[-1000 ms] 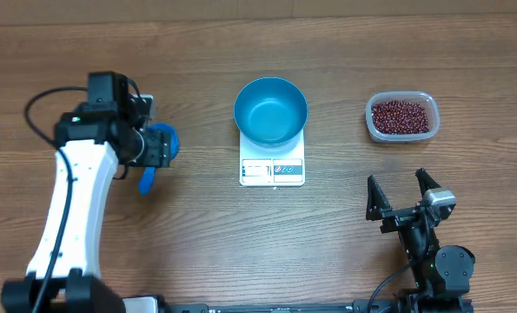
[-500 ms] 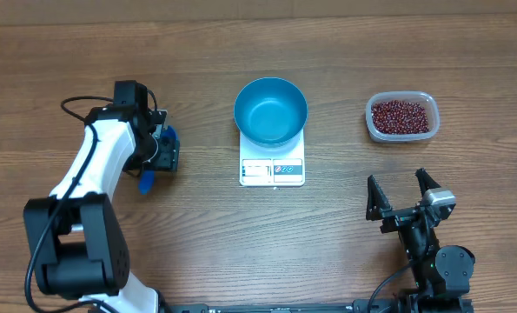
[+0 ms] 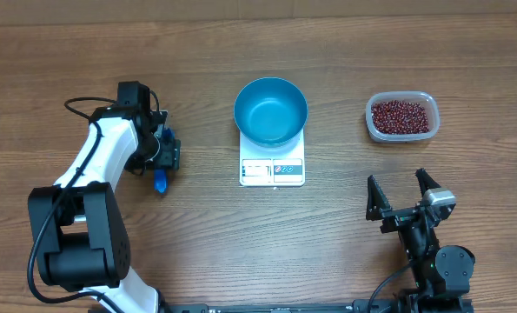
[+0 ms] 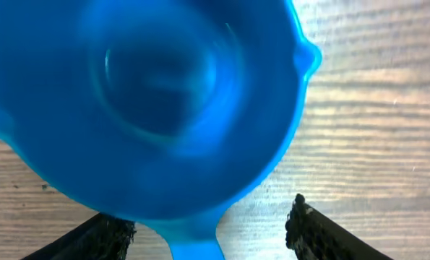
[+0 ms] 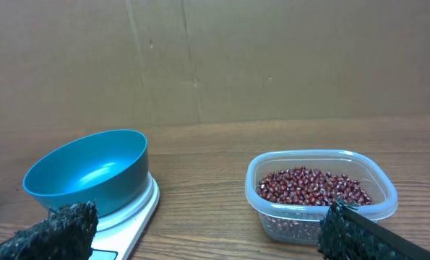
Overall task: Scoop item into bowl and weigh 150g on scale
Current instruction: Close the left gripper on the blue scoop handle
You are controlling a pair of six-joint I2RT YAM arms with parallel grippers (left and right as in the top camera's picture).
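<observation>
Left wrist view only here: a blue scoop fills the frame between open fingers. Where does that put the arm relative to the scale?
Observer: Overhead, the left end effector sits over the scoop, well left of the scale.
Operator: Anything on it yet?
Observer: Only the bowl, and it is empty.
Operator: And the supply?
Observer: The beans sit in the clear tub, at far right.

Left arm (image 3: pixel 91 165) stretched forward, elbow out wide, wrist tipped over, left gripper (image 3: pixel 165 155) pointing straight down, jaws apart, right arm (image 3: pixel 434 256) folded back low, right gripper (image 3: pixel 402 195) level, facing forward, jaws spread wide
</observation>
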